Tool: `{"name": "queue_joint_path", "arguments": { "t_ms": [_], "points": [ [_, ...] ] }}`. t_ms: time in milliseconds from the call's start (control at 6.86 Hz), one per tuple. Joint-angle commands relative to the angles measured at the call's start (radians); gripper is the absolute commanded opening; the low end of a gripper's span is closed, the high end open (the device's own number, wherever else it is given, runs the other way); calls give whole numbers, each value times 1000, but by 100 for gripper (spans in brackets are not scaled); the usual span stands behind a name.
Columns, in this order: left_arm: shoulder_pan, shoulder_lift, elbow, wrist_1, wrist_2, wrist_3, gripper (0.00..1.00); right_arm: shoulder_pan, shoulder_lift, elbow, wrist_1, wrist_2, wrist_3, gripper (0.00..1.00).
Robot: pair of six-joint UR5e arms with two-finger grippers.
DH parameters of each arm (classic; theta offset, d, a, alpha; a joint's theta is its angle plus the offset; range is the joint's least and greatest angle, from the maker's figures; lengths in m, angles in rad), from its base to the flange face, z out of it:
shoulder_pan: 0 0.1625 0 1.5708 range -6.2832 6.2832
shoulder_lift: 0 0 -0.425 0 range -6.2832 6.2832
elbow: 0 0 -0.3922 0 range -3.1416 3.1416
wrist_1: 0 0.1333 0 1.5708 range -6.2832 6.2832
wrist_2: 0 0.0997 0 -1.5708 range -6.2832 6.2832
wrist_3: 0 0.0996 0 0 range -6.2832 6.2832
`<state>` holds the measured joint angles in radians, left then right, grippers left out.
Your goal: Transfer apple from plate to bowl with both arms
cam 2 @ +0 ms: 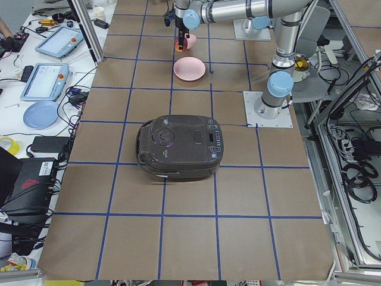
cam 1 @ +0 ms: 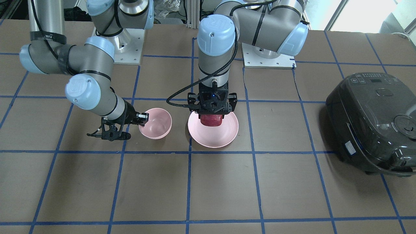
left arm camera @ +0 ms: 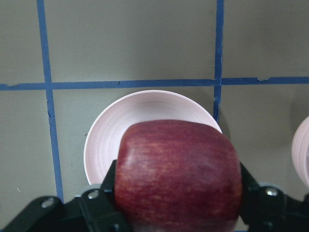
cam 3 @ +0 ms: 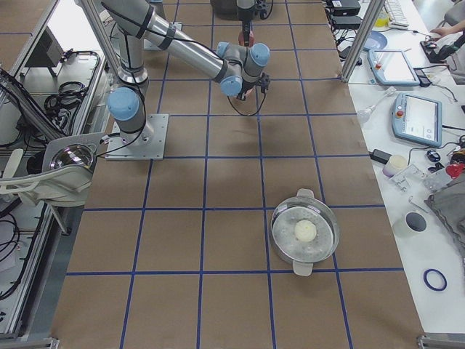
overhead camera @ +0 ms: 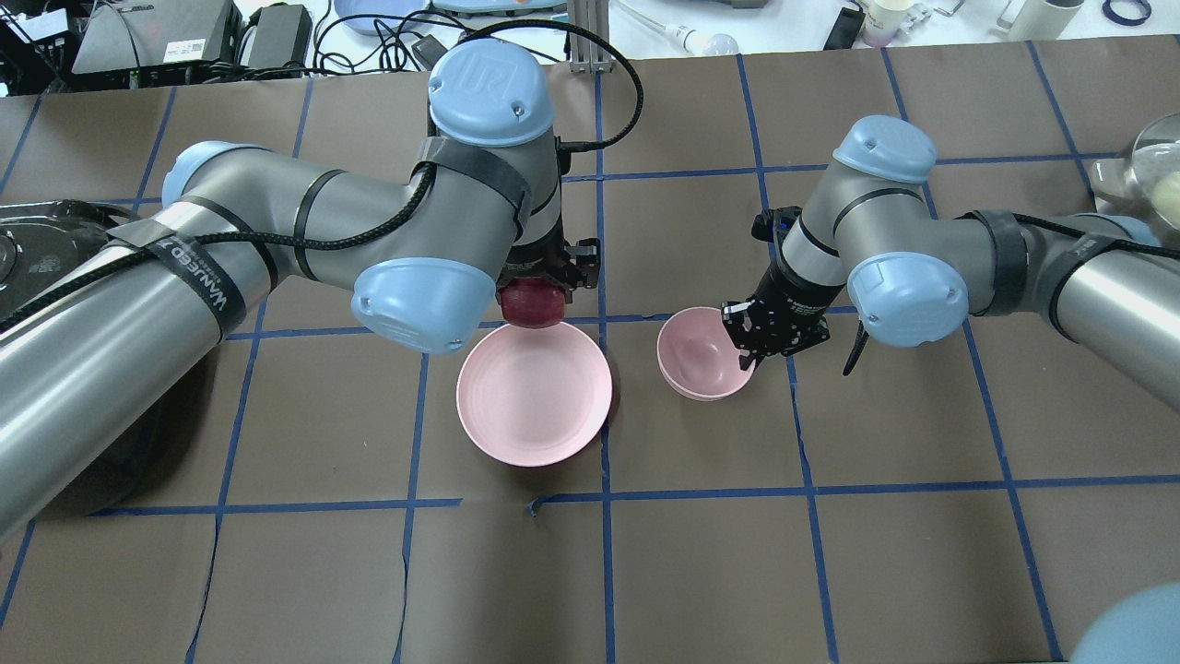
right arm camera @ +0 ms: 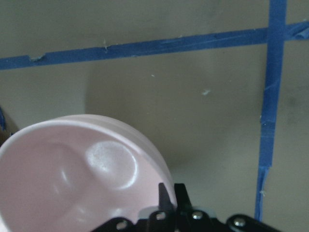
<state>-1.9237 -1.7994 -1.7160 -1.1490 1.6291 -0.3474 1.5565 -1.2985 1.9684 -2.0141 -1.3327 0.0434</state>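
Silver-grey arms (overhead camera: 277,212); light blue joint caps (overhead camera: 489,92); black braided cable (cam 1: 185,90).

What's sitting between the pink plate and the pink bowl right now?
Nothing. The overhead view shows only bare brown table between the plate and the bowl.

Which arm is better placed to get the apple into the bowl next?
Left. The left gripper grips the apple above the plate, with the bowl close beside it. The right gripper is clamped on the bowl's rim, so it can probably only steady it.
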Motion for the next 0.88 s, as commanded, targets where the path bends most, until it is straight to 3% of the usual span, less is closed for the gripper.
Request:
{"name": "queue_joint_path", "arguments": {
  "t_ms": [0, 292, 729],
  "points": [
    [0, -2, -1, 0, -5, -33, 0, -1, -8, -6, -3, -13, 1, 96],
    [-1, -6, -1, 0, -8, -59, 0, -13, -27, -67, 18, -80, -8, 100],
    [-85, -58, 15, 31, -17, -341, 0, -29, -108, -221, 214, -265, -16, 100]
  ]
}}
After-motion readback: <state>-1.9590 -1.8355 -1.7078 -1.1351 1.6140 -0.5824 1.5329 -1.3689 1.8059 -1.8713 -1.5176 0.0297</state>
